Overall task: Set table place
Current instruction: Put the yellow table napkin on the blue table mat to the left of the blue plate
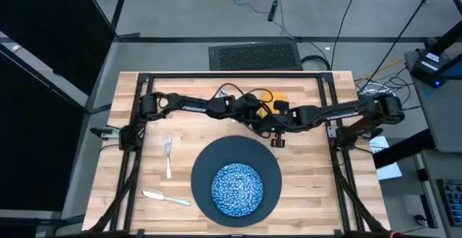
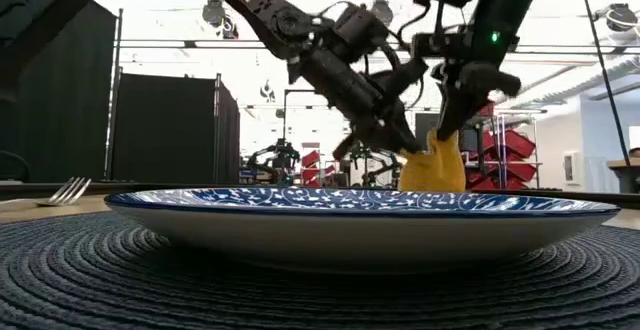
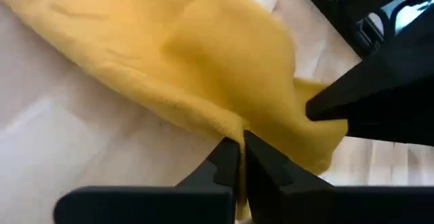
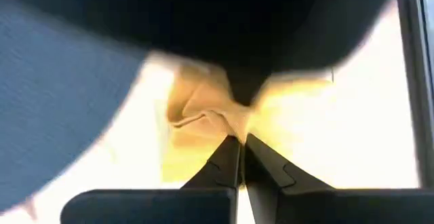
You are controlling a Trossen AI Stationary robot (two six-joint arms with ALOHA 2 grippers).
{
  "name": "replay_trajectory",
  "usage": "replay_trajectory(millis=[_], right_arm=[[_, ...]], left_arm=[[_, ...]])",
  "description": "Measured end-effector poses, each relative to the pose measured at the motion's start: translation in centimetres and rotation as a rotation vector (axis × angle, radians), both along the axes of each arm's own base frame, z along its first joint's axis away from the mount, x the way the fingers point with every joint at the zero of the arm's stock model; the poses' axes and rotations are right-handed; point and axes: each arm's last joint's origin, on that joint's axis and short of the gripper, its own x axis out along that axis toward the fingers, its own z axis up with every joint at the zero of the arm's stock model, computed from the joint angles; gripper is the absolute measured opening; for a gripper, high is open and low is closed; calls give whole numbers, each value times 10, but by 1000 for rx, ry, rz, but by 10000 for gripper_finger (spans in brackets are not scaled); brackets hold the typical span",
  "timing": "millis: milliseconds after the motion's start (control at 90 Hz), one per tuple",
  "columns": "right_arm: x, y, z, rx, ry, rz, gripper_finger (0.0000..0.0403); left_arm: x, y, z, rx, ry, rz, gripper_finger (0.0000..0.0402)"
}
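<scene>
My left pincer (image 3: 239, 142) is clamped on the edge of the mustard-yellow cloth napkin (image 3: 203, 68). My right pincer (image 4: 241, 142) is pinched on the same napkin's bunched fold, just beside the left; both hold it above the light wooden plank desk (image 1: 303, 195). Nearer the front edge lies the dark slate-blue round placemat (image 1: 271, 169) carrying the blue-and-white speckled plate (image 1: 237, 187). Beside the plate, on the left arm's side, lie the silver fork (image 1: 168, 155) and silver knife (image 1: 166, 197).

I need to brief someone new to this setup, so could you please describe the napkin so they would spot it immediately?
Start at the dark round placemat on the wooden table; behind it the two arms meet. The napkin hangs between them, pinched by the left gripper and the right gripper. It is the only yellow cloth there.
</scene>
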Motion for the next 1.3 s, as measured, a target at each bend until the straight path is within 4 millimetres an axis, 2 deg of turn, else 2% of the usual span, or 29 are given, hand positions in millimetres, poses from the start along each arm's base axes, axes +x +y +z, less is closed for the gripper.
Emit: replay_trajectory(millis=[100, 200, 433, 567, 656, 900, 1122, 1300], right_arm=[[-5, 1, 2, 55, -9, -15, 0], [-1, 7, -1, 77, -23, -10, 0], [24, 30, -8, 113, -142, 88, 0], [44, 46, -10, 130, -184, 144, 0], [65, 59, -7, 151, -238, 197, 0], [104, 94, -21, 143, -190, 294, 0], [127, 121, -29, 159, -235, 387, 0], [144, 132, -25, 162, -294, 451, 0]], left_arm=[[-12, -6, 24, 15, 20, -51, 0], [-28, -17, 53, 54, 44, -80, 0], [-61, -43, 82, 121, 197, -57, 0], [-70, -65, 77, 158, 316, -41, 0], [-72, -81, 72, 189, 373, -41, 0], [-98, -131, 71, 285, 540, 20, 0], [-120, -181, 62, 259, 579, 70, 0], [-146, -208, 56, 294, 681, 82, 0]])
